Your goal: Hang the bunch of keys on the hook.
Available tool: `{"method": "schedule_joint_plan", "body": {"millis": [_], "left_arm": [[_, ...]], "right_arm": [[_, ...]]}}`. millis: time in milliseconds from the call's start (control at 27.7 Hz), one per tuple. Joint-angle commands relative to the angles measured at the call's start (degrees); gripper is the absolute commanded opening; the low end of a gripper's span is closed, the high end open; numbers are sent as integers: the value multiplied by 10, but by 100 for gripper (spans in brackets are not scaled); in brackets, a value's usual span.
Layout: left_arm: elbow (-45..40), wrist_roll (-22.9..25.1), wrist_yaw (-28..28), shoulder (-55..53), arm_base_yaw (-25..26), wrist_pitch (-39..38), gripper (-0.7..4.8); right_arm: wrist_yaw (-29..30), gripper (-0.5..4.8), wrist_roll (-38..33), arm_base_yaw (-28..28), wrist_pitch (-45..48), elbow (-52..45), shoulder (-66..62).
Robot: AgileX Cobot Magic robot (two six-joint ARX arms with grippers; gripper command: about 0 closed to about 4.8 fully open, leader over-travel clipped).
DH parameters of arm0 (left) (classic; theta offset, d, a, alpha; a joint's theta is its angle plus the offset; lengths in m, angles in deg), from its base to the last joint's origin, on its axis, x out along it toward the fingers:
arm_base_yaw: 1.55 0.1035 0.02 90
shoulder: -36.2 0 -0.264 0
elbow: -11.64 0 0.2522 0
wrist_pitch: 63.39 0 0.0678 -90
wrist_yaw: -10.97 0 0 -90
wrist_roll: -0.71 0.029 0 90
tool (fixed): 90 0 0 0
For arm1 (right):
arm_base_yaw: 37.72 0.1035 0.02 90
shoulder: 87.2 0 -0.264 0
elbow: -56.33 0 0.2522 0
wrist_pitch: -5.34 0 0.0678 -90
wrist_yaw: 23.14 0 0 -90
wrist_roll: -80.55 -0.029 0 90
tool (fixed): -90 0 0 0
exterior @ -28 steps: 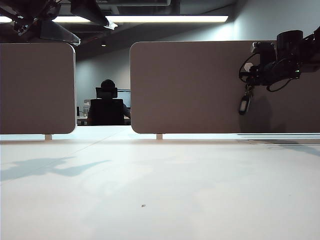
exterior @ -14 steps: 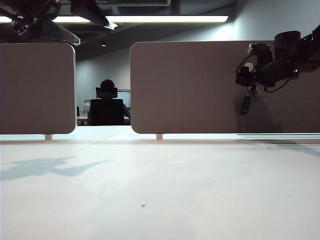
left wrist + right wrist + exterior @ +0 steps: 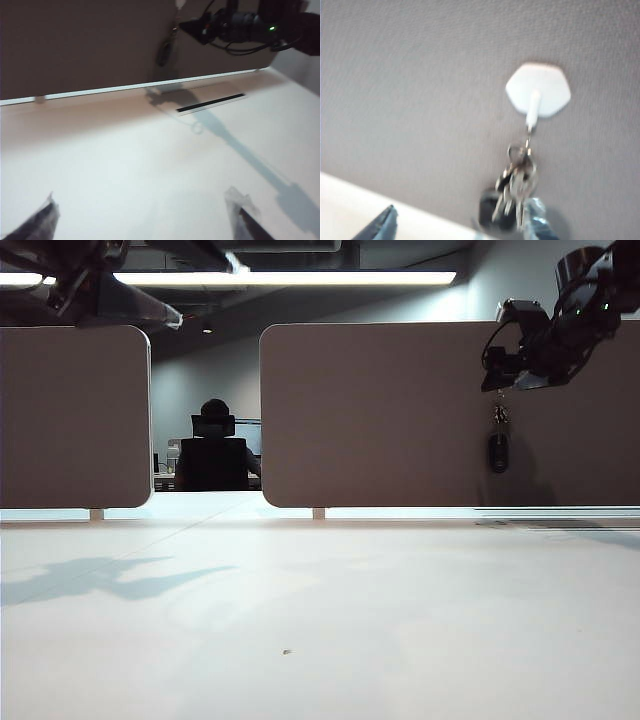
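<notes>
Left gripper (image 3: 145, 215) high at upper left over surface (image 3: 320, 620), fingers spread wide, empty; arm mostly cut off by frame edge. Bunch of keys (image 3: 516, 186) hangs from hook (image 3: 538, 91) on panel (image 3: 400, 410), fob blurred. Right gripper (image 3: 508, 378) just above keys, tilted down, fingers parted, holding nothing.

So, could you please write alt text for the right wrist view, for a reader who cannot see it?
A bunch of keys hangs from a small white hexagonal hook on a grey panel, slightly blurred. The right gripper is just below, its fingertips apart and holding nothing.
</notes>
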Motion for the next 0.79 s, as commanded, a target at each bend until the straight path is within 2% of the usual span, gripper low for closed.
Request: {"method": "schedule_joint_plan", "body": {"millis": [36,72,108,144,180,216,325,397,649,794], "left_arm": [[6,-33,-27,23,-1,11,479],[6,-34,-28,30,-1,10,448],[7,-33,-34,40,-1,10,346],[7,-31,-38,51,-1,10,210],[7,-23,-42,67,-1,11,41],[7,-15,-41,81,-1,11,-9],[7,-5,-23,125,-1,8,-6],[7,-5,11,159,-1,-6,-6],[7,22,241,301,-1,-125,-6],[7,54,294,359,-1,-194,-6]], "right_arm": [[-7,308,9,-1,-58,2,18],[-7,283,9,-1,-67,2,22],[-6,236,8,-1,-77,2,29],[5,140,5,-1,-83,2,35],[12,50,3,-1,-89,2,43],[19,-9,2,0,-91,2,53],[17,-2,-8,0,-90,2,83],[17,-2,-13,0,-96,2,108],[14,-3,-14,0,-109,-25,209],[15,-3,-15,0,-113,-74,273]]}}
